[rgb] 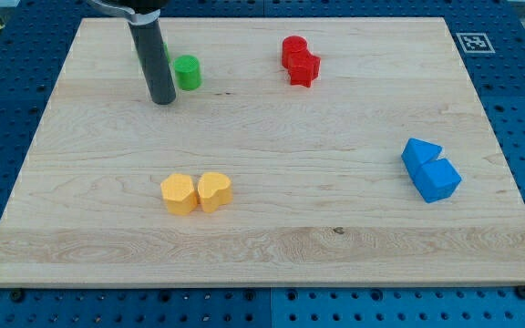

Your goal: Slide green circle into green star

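The green circle (pixel 187 72) stands near the board's top left. A second green block, the green star (pixel 165 55), shows only as a sliver just left of the circle, mostly hidden behind my rod. My tip (pixel 163 100) rests on the board just below and to the left of the green circle, close to it. Whether the tip touches either green block I cannot tell.
A red circle (pixel 293 48) and a red star (pixel 304 69) touch each other at top centre. Two yellow blocks (pixel 180 193) (pixel 214 191) sit side by side at lower centre-left. Two blue blocks (pixel 421 154) (pixel 438 179) sit together at the right. The wooden board (pixel 335 228) lies on a blue perforated table.
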`<control>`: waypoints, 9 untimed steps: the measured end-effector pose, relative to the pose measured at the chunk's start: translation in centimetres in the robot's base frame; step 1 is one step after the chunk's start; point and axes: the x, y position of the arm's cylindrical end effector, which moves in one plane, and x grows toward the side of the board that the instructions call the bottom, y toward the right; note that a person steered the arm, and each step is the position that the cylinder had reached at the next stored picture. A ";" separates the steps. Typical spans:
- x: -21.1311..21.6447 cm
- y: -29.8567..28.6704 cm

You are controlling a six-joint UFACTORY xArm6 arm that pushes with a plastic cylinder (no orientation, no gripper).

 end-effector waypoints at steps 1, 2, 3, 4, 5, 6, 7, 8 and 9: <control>0.0 0.0; -0.1 0.3; 0.2 3.3; -0.7 3.1; -1.7 5.0; -2.0 6.3; -3.1 5.9; -3.5 4.7; -3.5 4.3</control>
